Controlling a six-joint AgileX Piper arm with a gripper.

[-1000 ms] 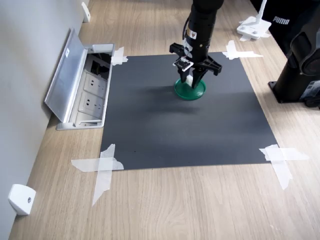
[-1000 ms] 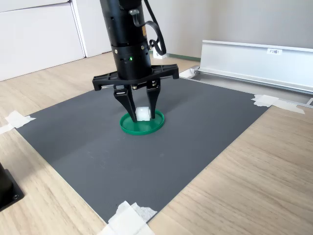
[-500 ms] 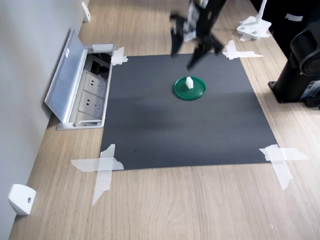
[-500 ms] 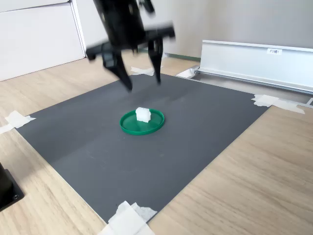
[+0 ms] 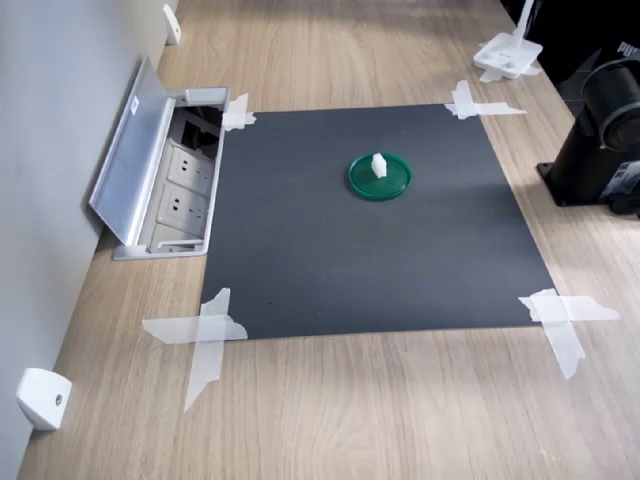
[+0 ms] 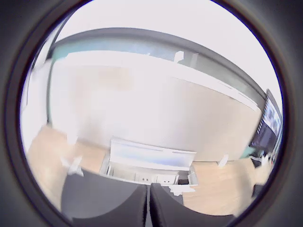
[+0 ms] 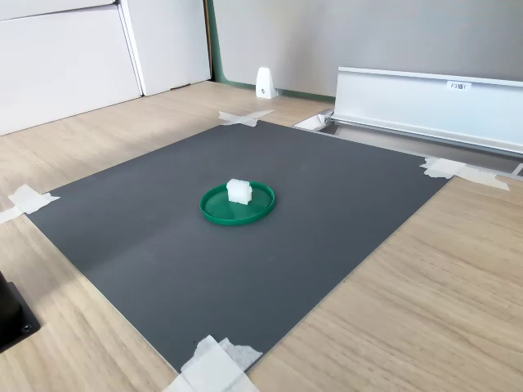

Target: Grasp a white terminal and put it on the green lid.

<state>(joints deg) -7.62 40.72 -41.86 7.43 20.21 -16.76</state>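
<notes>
The white terminal (image 5: 379,165) (image 7: 239,190) stands upright on the green lid (image 5: 380,180) (image 7: 237,208), near its middle, in both exterior views. The lid lies flat on the black mat (image 5: 370,250) (image 7: 245,269). No part of the gripper shows in either exterior view. In the wrist view, the gripper (image 6: 147,190) points at the wall and the floor socket box, well away from the lid. Its two dark fingers (image 6: 109,205) lie side by side with only a thin line between them, and nothing is held.
A floor socket box with its metal lid raised (image 5: 160,175) (image 7: 425,102) borders the mat. A white rounded wedge (image 5: 42,398) sits by the wall, and a white tray-like piece (image 5: 508,50) lies beyond the mat. The black arm base (image 5: 600,140) stands at the first exterior view's right. Tape holds the mat corners.
The gripper opened over the green lid, left the terminal on it, then rose and swung away out of both exterior views. The terminal and lid have stayed put.
</notes>
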